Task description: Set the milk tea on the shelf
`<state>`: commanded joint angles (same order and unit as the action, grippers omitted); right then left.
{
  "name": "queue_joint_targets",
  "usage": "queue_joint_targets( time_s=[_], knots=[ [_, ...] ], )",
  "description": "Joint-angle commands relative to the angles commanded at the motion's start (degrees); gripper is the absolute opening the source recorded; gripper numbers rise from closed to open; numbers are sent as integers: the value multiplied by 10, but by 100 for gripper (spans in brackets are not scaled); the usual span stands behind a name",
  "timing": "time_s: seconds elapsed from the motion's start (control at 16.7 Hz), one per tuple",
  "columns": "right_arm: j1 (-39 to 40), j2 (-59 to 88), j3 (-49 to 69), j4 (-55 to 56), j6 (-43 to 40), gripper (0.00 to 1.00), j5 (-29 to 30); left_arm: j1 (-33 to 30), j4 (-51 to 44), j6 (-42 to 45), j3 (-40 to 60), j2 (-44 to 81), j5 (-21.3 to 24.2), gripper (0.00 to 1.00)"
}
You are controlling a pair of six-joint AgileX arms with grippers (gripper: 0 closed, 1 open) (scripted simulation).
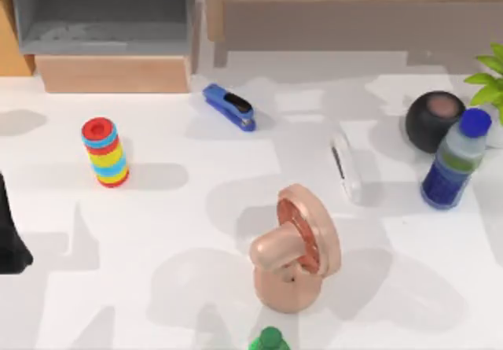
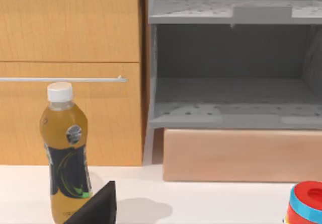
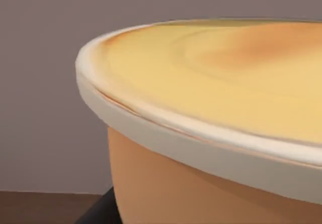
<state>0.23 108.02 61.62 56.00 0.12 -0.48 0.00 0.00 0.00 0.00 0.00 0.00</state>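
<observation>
Two arms share this white desk [image 1: 196,208]. The left arm [image 1: 9,236] sits as a dark shape at the left edge of the top view. In its wrist view one dark tip of the left gripper [image 2: 95,208] stands just beside a bottle of yellow tea [image 2: 65,153] with a white cap. I cannot tell whether those jaws are spread or pressed together.

The milk tea [image 3: 211,133], a tan cup with a cream lid, looms close in the right wrist view. Behind it is a flat brownish-grey wall, and a dark brown surface lies below. A dark part of the right gripper [image 3: 98,211] lies against the cup's side. I cannot tell the state of those jaws either.

From above, the shelf [image 1: 354,12] runs along the upper right of the frame, and the grey compartment [image 1: 102,12] on its wooden base is at the upper left. Near the compartment lies a blue stapler [image 1: 229,106]. A striped can [image 1: 104,152] stands at centre left and a pink object [image 1: 297,248] at lower centre. A white gadget [image 1: 346,165] lies right of centre. A black ball [image 1: 434,119], a blue bottle [image 1: 454,161] and green leaves [image 1: 489,82] crowd the right edge. A green cap [image 1: 269,339] peeks in at the bottom edge
</observation>
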Motion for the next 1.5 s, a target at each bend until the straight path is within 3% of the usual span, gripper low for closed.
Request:
queue_joint_targets(
  time_s=[0.42, 0.72, 1.5],
  knots=[
    [189, 33, 124, -164, -1, 0, 203, 0, 0, 0, 0, 0, 0, 100],
    [264, 54, 194, -231, -2, 0, 291, 0, 0, 0, 0, 0, 0, 100],
    [261, 110, 252, -228, -3, 0, 291, 0, 0, 0, 0, 0, 0, 100]
  ],
)
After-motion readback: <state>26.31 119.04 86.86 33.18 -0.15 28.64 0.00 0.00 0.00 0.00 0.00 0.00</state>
